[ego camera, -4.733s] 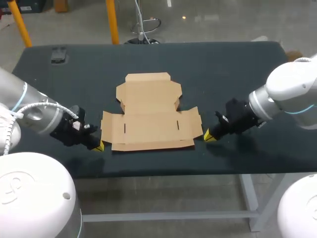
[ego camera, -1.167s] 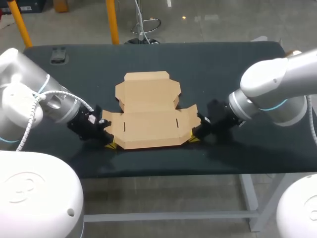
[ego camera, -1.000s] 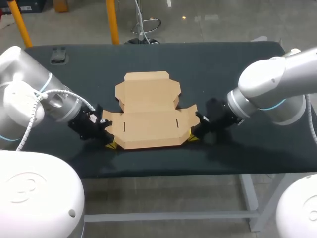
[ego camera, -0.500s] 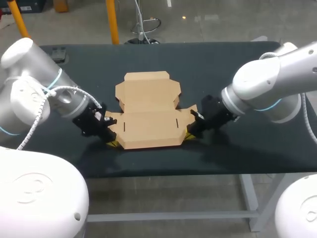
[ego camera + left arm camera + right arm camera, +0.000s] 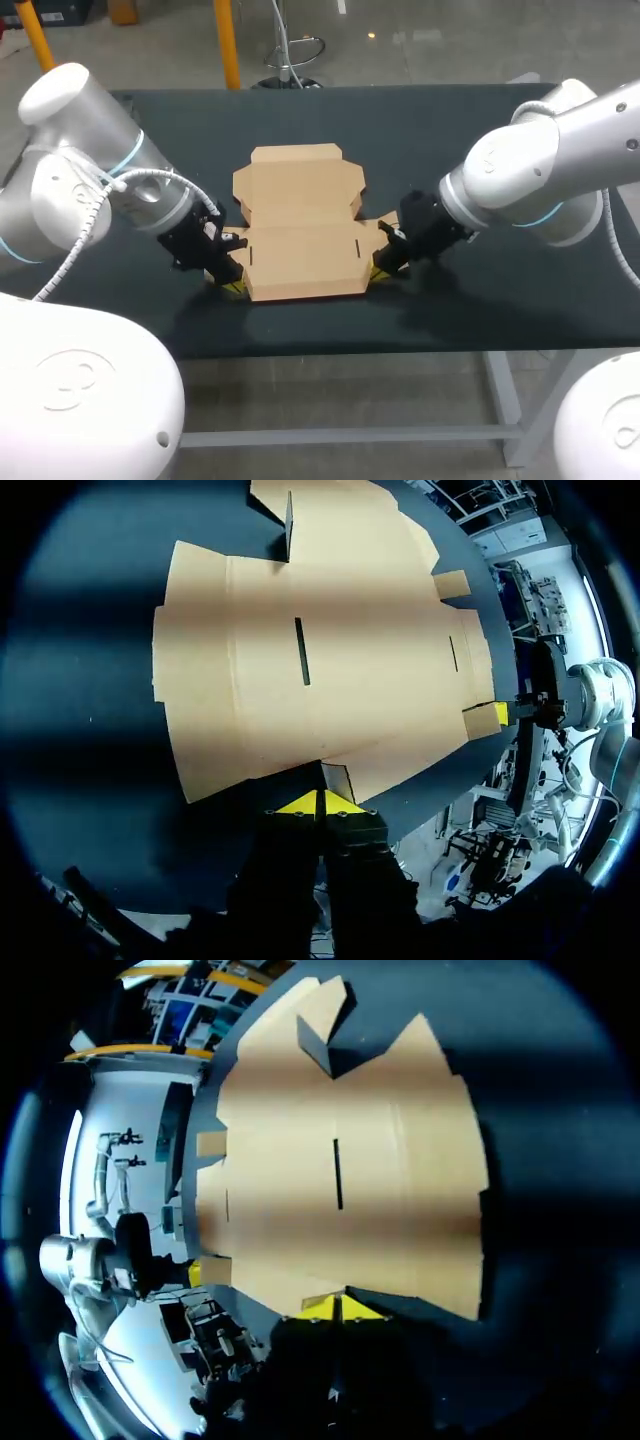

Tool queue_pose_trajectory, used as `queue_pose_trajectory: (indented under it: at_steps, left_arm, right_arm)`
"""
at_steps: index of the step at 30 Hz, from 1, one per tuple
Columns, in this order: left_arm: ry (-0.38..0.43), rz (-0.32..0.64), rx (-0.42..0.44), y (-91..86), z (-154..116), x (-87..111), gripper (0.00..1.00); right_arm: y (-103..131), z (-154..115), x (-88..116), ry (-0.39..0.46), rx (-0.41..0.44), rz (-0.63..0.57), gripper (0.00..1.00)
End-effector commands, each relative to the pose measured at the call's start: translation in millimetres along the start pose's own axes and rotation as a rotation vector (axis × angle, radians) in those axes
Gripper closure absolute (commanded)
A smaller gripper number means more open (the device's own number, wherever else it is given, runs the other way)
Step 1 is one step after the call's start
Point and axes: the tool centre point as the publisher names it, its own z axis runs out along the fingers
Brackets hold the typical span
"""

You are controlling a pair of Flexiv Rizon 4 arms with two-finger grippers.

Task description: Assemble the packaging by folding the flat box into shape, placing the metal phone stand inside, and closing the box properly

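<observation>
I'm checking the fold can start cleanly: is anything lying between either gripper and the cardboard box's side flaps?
Nothing visible does. The left gripper and the right gripper each sit with tips together right at the edge of a side flap of the flat box.

Nothing readable here as far as I can tell, no text, labels, numbers or signs. The flat cardboard box [image 5: 300,225] shows plain brown board in all three views, and the small dark thing [image 5: 118,108] by the worktop's far left corner is too small to make out any print on it.
</observation>
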Motion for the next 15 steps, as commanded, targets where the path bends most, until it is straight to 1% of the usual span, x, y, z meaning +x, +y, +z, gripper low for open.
queue_pose_trajectory:
  at_steps: [1,15]
  left_arm:
    - [-0.013,0.005,-0.006,-0.1,0,6.1,1.00]
    - [-0.022,0.034,-0.016,-0.1,8,19.7,1.00]
  right_arm:
    - [-2,2,5,-0.021,-0.004,-0.001,1.00]
    - [-4,8,14,-0.073,-0.009,-0.012,1.00]
